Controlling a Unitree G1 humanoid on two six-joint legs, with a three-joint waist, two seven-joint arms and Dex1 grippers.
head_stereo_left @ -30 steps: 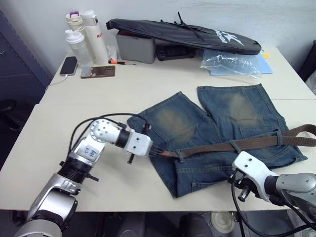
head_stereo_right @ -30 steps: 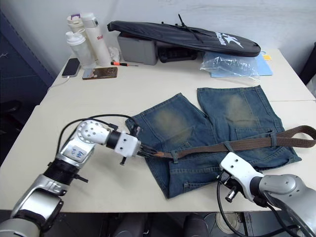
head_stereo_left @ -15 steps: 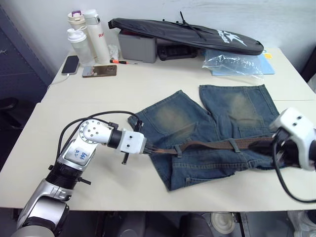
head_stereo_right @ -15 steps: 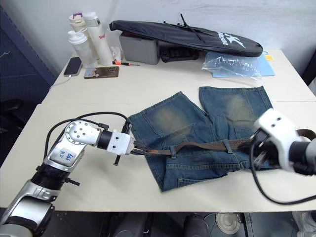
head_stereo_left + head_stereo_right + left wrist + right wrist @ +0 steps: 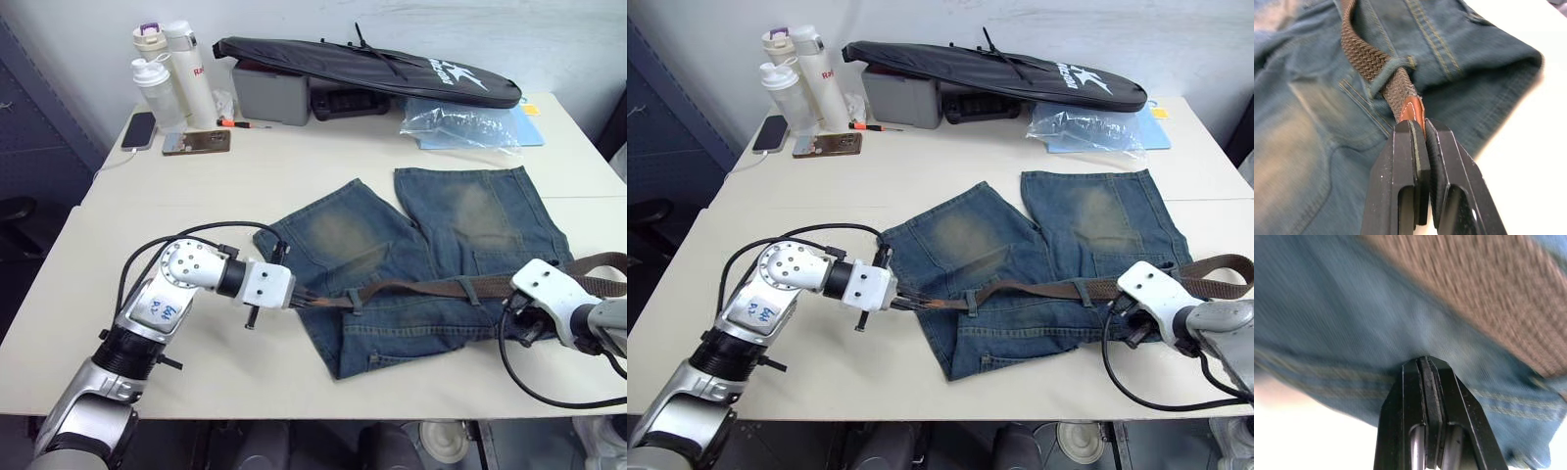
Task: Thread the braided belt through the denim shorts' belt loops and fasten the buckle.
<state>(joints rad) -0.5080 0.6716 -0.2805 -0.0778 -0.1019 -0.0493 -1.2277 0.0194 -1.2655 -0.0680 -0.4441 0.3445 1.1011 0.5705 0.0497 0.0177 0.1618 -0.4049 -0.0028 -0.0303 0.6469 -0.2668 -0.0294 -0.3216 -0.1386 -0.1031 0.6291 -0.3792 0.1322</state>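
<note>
The denim shorts (image 5: 470,215) lie flat on the table, waistband toward me. The braided belt (image 5: 421,288) runs along the waistband under two belt loops (image 5: 356,299) (image 5: 468,289) and curls back past the shorts' right side (image 5: 602,262). My left gripper (image 5: 299,301) is shut on the belt's tan leather tip (image 5: 1411,108), just past the left loop (image 5: 1393,66). At the waistband's right end, my right gripper (image 5: 519,323) is shut, its fingertips (image 5: 1425,363) over the blue denim (image 5: 1352,318) beside the belt (image 5: 1474,293). The buckle is out of view.
Along the table's back stand three bottles (image 5: 167,73), a phone (image 5: 136,129), a flat brown case (image 5: 196,142), a grey box (image 5: 269,93), a long black bag (image 5: 372,69) and a clear plastic bag (image 5: 460,122). The table's front edge (image 5: 294,416) is close below the shorts.
My right arm swung from the table's front edge out to the right, then came down on the waistband's right end. My left gripper kept hold of the belt tip and shifted slightly left.
</note>
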